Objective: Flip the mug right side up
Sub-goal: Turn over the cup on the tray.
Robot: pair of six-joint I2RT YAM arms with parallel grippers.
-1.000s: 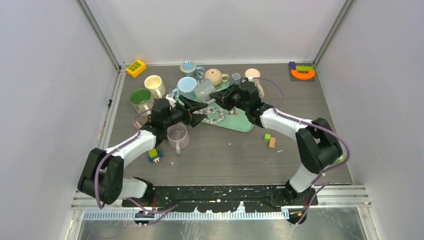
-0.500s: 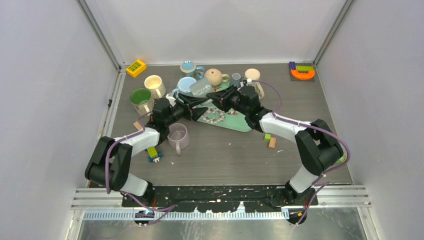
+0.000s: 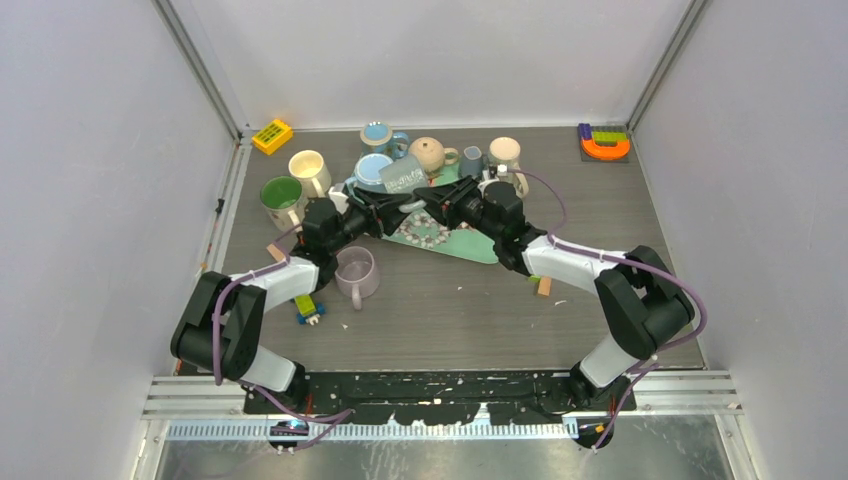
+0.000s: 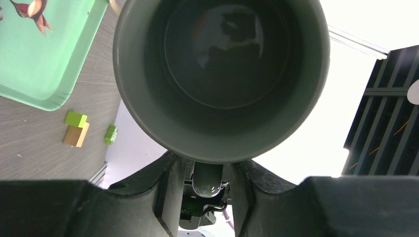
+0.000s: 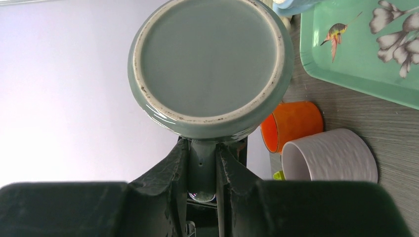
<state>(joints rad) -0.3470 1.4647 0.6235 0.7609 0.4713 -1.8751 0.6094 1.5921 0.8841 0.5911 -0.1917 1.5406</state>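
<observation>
The left end effector (image 4: 206,170) has narrowed beside the grey-green mug (image 4: 221,74), tipped sideways.

The far left of the bench (image 3: 450,310) is crowded. A green mug (image 3: 283,195), a cream mug (image 3: 308,168), a blue mug (image 3: 377,135), a second blue mug (image 3: 374,168) and a round beige pot (image 3: 430,152) stand close together, with a white mug (image 3: 505,152) to their right. The left arm (image 3: 275,285) and right arm (image 3: 570,255) meet over the green tray (image 3: 480,245), the grey mug (image 3: 400,177) between them, barring the middle. A lilac mug (image 3: 355,272) and small blocks (image 3: 308,310) sit beside the left arm. The near centre and the far right, short of the orange toy (image 3: 604,147), lie open.
</observation>
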